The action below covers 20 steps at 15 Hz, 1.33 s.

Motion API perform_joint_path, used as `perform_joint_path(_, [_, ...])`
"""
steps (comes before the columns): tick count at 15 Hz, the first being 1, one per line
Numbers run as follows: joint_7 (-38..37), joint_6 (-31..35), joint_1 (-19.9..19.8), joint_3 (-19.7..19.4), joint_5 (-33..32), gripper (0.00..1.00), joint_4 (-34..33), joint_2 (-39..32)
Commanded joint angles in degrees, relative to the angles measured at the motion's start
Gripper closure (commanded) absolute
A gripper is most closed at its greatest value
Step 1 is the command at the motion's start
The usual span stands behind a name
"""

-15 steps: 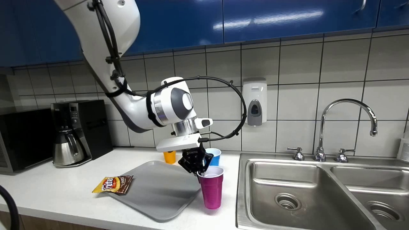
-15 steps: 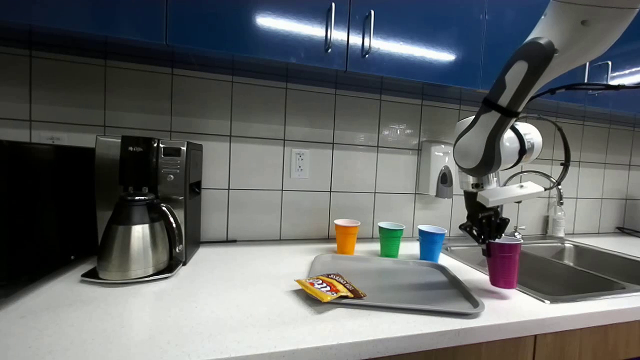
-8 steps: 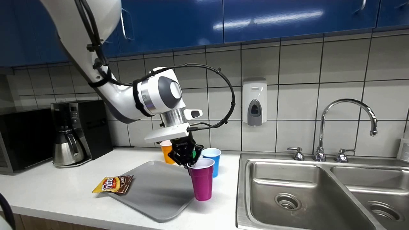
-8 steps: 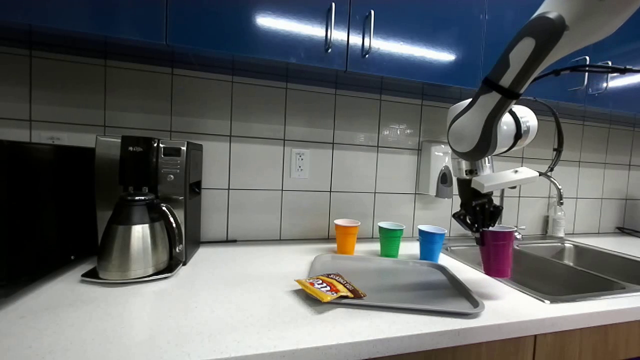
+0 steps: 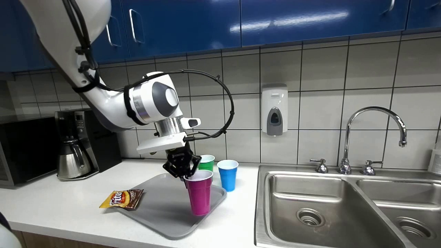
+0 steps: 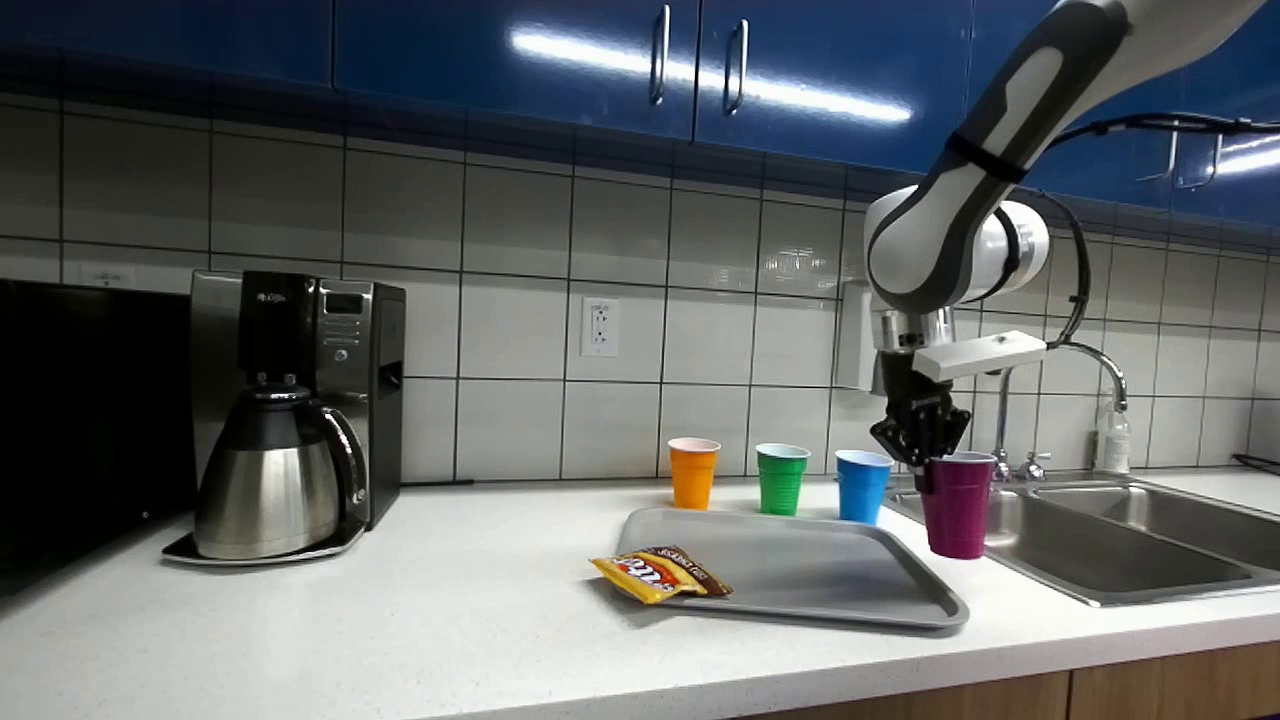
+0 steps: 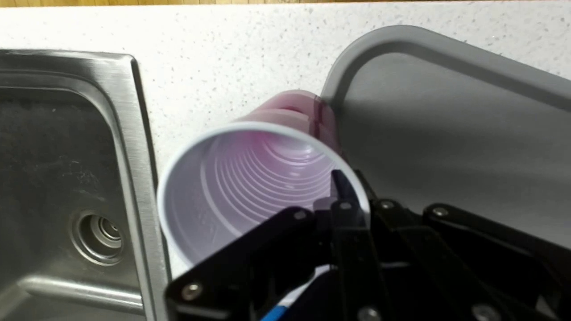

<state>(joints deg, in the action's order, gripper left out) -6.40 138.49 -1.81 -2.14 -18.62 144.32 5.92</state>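
Observation:
My gripper is shut on the rim of a magenta cup, one finger inside the white-lined cup and one outside. In both exterior views the cup hangs upright below the gripper, apparently off the counter, beside the right end of a grey tray. The wrist view looks down into the cup; no contents show. Behind stand a blue cup, a green cup and an orange cup. The arm hides the orange one in an exterior view. A yellow and brown snack packet lies over the tray's left edge.
To the right is a steel double sink with a curved faucet. A soap dispenser hangs on the tiled wall under blue cabinets. A coffee maker and a dark appliance stand at the left.
Gripper and magenta cup have moved left in both exterior views, rising a little at first. In an exterior view the green cup has come into sight and the orange one is now covered.

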Motion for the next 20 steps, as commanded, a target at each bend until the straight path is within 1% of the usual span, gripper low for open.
perform_joint_path(1, [-0.35,-0.18,1.04,1.90,1.14,0.99,1.24,1.16])
perform_joint_path(6, [0.64,2.21,2.97,3.60,2.65,0.99,1.61,0.33])
perform_joint_path(11, [1.72,5.35,3.87,4.16,3.62,0.99,2.13,-0.56])
perform_joint_path(13, [1.94,6.53,3.82,4.21,2.94,0.99,2.61,-0.73])
perform_joint_path(20, [1.35,11.32,2.91,3.80,-2.79,0.99,4.97,-0.88])
